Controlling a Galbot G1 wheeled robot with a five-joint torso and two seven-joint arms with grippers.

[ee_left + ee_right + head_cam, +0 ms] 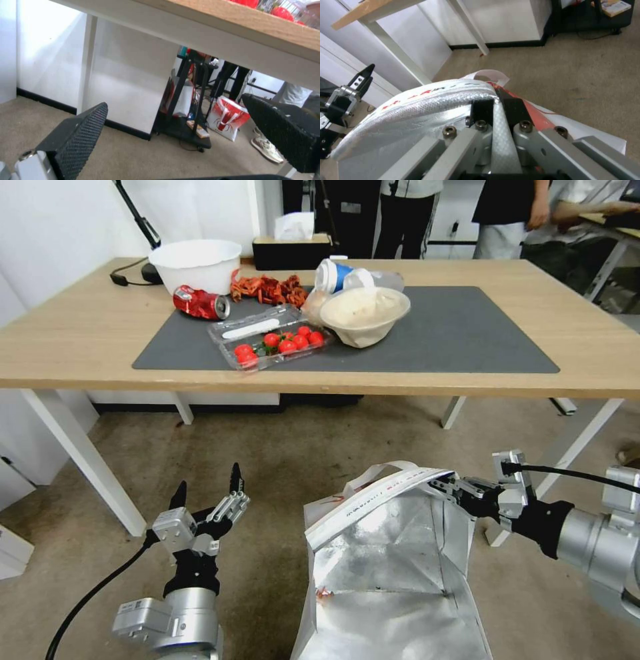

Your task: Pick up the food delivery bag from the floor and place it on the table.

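food delivery bag (393, 573) on floor (287, 447) before table (80, 347), seemingly lifted, left tool (208, 493) beside it

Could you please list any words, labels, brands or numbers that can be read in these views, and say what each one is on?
No text reads with certainty.
Red lettering on the food delivery bag, along its rim near the right gripper: too distorted to read.
Red can on the table: white script, too small to read.
Blue-and-white cup: label unreadable.
Red-and-white bag on the floor: a crab-like print, no legible words.
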